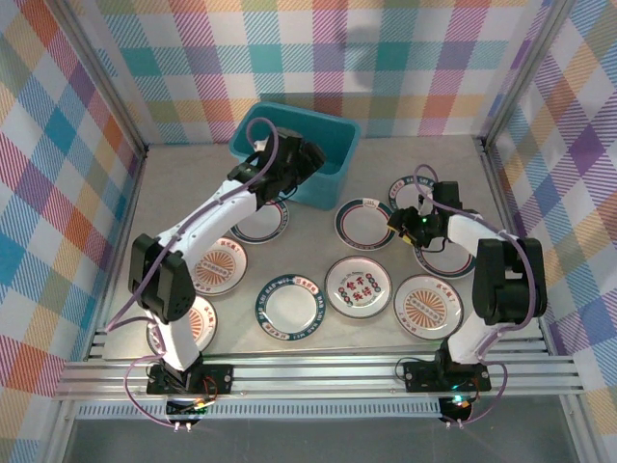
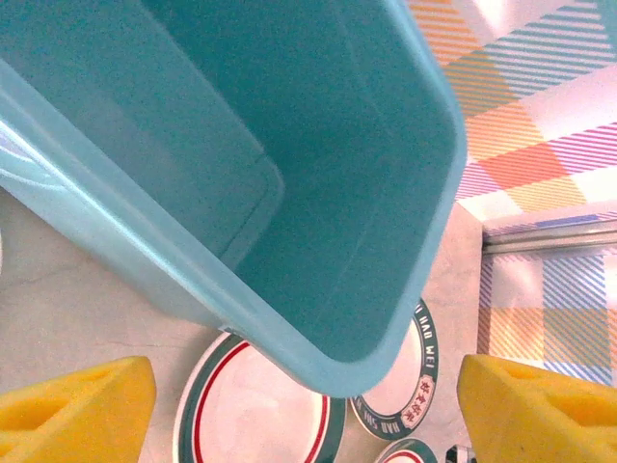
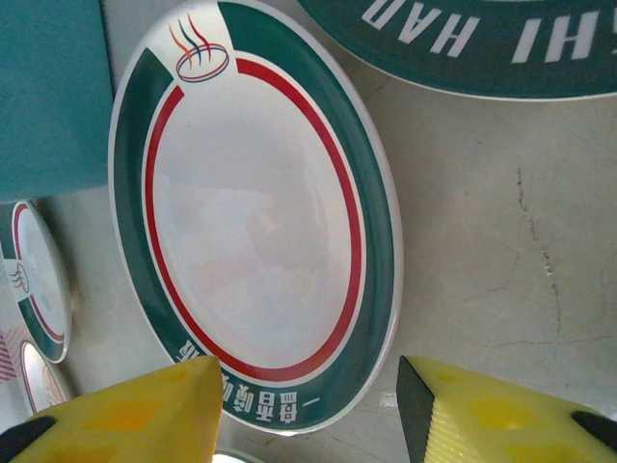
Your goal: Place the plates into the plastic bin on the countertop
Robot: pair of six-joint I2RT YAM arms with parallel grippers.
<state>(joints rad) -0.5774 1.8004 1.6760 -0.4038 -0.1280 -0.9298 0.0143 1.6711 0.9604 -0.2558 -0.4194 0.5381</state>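
Note:
The teal plastic bin (image 1: 333, 145) stands at the back of the countertop (image 1: 193, 193). My left gripper (image 1: 292, 162) hangs over its near rim, open. In the left wrist view the yellow fingers (image 2: 77, 410) stand wide apart above the bin's corner (image 2: 366, 371), and the part of the bin's inside that shows holds nothing. Several plates lie flat on the countertop. My right gripper (image 1: 399, 224) sits at the right edge of a green-and-red rimmed plate (image 1: 359, 224). In the right wrist view that plate's near rim (image 3: 318, 410) lies between the open fingers (image 3: 501, 415).
Other plates lie around: a character plate (image 1: 358, 286), a dark green one (image 1: 288, 309), orange sunburst ones (image 1: 428, 307) (image 1: 220, 267), one (image 1: 260, 224) under the left arm and one (image 1: 445, 258) under the right arm. Plaid walls enclose the sides and back.

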